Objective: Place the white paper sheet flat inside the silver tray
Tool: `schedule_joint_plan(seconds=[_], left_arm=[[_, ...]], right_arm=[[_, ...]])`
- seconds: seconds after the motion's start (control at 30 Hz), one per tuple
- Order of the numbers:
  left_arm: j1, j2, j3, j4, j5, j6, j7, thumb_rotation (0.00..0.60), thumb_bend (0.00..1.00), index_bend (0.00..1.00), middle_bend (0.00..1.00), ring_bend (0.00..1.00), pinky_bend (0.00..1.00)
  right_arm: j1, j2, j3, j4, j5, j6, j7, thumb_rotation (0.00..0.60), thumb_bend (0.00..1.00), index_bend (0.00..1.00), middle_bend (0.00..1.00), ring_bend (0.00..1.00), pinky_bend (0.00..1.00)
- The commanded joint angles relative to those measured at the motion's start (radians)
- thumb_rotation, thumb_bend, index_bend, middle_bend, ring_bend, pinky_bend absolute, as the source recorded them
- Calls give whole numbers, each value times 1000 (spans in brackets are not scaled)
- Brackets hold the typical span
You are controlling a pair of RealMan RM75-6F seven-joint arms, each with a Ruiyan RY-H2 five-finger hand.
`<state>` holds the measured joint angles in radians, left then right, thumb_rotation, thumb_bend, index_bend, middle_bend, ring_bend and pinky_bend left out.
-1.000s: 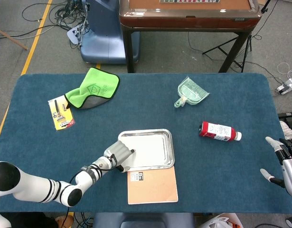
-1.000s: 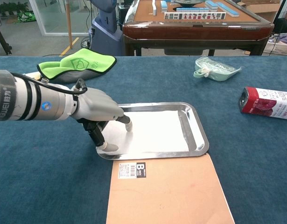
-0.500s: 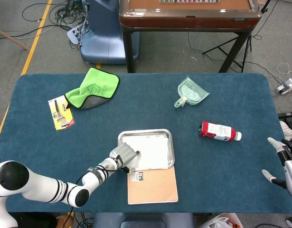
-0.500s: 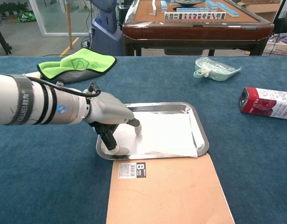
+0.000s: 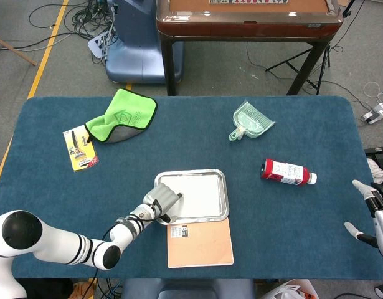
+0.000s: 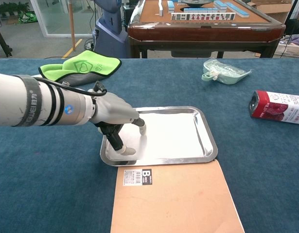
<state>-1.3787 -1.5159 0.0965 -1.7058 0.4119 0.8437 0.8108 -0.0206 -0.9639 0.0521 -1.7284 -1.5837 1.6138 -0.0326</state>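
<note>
Partly cut off, the right hand [image 5: 376,212] stays spread; the left hand [image 6: 117,119] presses the paper [image 6: 171,136], now flatter in the tray [image 6: 210,141]

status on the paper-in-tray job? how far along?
Nearly done. The white paper sheet lies flat inside the silver tray, no edge over the rim that I can see. In hand: the left hand presses fingertips on the sheet's left side. Left: lift that hand clear. The right hand hangs open off the table's right edge.
</note>
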Motion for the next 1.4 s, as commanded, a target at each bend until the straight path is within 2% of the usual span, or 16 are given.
schedule_joint_plan(seconds=[0.03, 0.37, 0.47, 0.6, 0.67, 0.73, 0.77, 0.83, 1.0, 1.1, 1.2, 1.4], left_arm=[[0, 2, -4, -5, 4, 1, -4, 260, 310, 163, 1000, 1000, 1000], [0, 11, -10, -24, -4, 19, -8, 257, 311, 154, 1000, 1000, 1000], [24, 45, -29, -50, 13, 30, -55, 261, 311, 146, 996, 992, 1000], [71, 106, -46, -75, 57, 52, -127, 260, 310, 136, 949, 934, 979], [97, 129, -44, -84, 85, 76, -150, 316, 308, 130, 909, 891, 950], [134, 154, -39, -93, 126, 112, -176, 489, 303, 126, 831, 802, 898], [150, 166, -35, -98, 142, 128, -185, 546, 301, 125, 794, 760, 878], [189, 194, -29, -110, 176, 167, -210, 600, 298, 125, 687, 655, 819], [303, 248, -20, -122, 271, 285, -285, 600, 296, 125, 523, 513, 658], [367, 273, -18, -130, 323, 348, -330, 600, 295, 125, 446, 428, 603], [452, 296, -18, -137, 395, 430, -395, 600, 295, 125, 409, 389, 564], [583, 324, 10, -152, 475, 542, -421, 600, 295, 126, 359, 340, 451]], right_arm=[[-1, 0, 0, 0, -1, 2, 0, 600, 108, 173, 248, 139, 168], [-8, 3, -1, -1, -2, 13, 3, 600, 108, 172, 248, 140, 168], [-8, 5, 0, -1, -2, 13, 5, 600, 108, 173, 248, 139, 168], [-3, 8, 1, -1, -4, 7, 5, 600, 108, 173, 248, 139, 168], [0, 8, 2, 0, -4, 3, 5, 600, 108, 173, 248, 139, 168], [3, 7, 3, 0, -4, -2, 5, 600, 108, 173, 248, 139, 168], [4, 7, 3, 1, -4, -4, 5, 600, 108, 173, 248, 139, 168], [8, 5, 3, 2, -4, -9, 4, 600, 108, 173, 248, 139, 168], [17, 4, 5, 3, 0, -24, -1, 600, 109, 173, 248, 139, 168], [23, 5, 5, 3, 4, -37, -3, 600, 108, 173, 246, 140, 168], [38, 10, 3, -3, 10, -69, 1, 600, 108, 173, 241, 139, 168], [66, 12, 3, 4, 7, -111, 20, 600, 108, 172, 239, 139, 168]])
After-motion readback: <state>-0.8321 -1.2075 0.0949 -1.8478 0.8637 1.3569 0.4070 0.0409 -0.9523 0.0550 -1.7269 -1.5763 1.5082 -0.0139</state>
